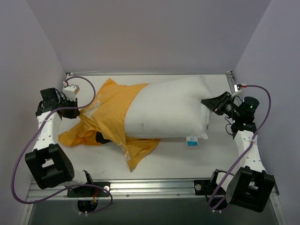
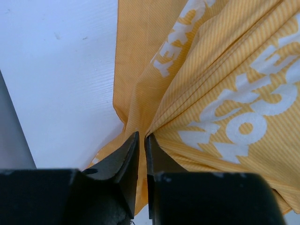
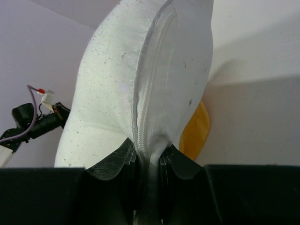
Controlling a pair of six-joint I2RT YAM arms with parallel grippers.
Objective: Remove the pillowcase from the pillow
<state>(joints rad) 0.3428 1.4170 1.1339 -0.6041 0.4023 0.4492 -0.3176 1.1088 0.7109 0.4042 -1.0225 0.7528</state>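
Observation:
The white pillow (image 1: 171,110) lies across the table, its right two thirds bare. The orange-yellow pillowcase (image 1: 105,119) covers its left end and trails loose toward the front. My left gripper (image 1: 77,111) is shut on a pinched fold of the pillowcase (image 2: 206,84), seen between the fingers in the left wrist view (image 2: 141,140). My right gripper (image 1: 209,103) is shut on the pillow's right end seam (image 3: 150,93), seen between the fingers in the right wrist view (image 3: 149,157). A small blue-and-white tag (image 1: 191,140) shows at the pillow's front right edge.
The white table (image 1: 187,159) is enclosed by lilac walls on the left, back and right. A metal rail (image 1: 154,186) runs along the near edge by the arm bases. A patch of white print (image 1: 102,138) shows on the loose case.

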